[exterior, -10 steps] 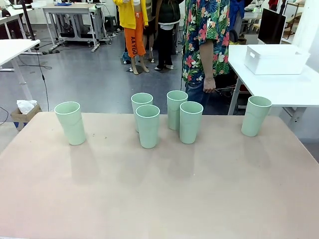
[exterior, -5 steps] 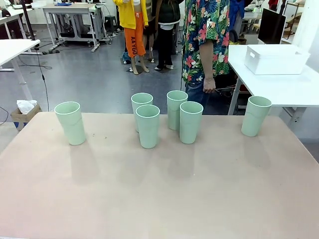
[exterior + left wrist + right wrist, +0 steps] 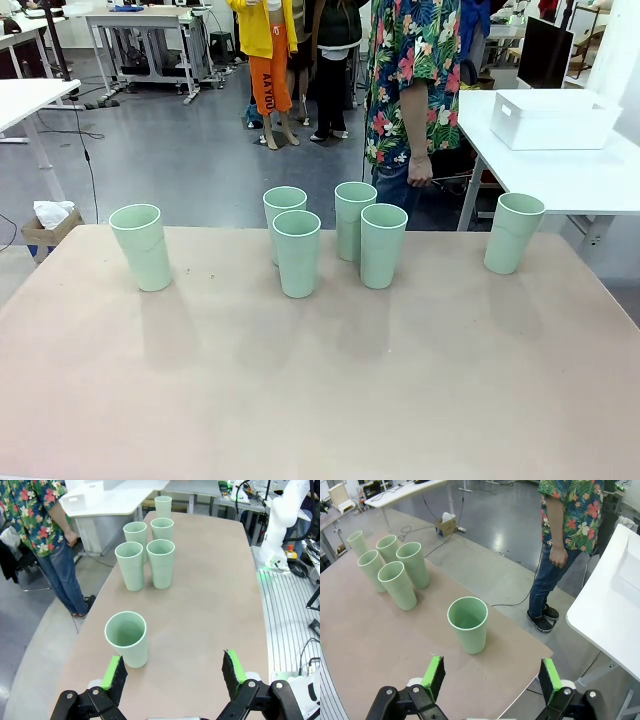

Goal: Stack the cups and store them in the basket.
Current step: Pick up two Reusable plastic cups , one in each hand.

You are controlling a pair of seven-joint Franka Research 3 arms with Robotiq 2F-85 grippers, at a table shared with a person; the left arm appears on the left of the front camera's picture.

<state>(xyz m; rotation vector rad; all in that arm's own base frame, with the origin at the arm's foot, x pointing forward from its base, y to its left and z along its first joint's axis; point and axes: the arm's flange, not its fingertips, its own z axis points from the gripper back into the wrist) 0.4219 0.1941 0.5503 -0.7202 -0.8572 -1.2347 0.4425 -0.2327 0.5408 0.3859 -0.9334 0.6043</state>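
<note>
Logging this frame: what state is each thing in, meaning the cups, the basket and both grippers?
Left cup: upright, standing alone, empty.
Middle cups: four, upright, unstacked, clustered close together.
Right cup: upright, standing alone, empty.
Basket: upright on the neighbouring table, inside hidden.
Left gripper: open, holding nothing.
Right gripper: open, holding nothing.

Bright even overhead light, soft faint shadows, sharp focus; wrist views bowed at edges.
</note>
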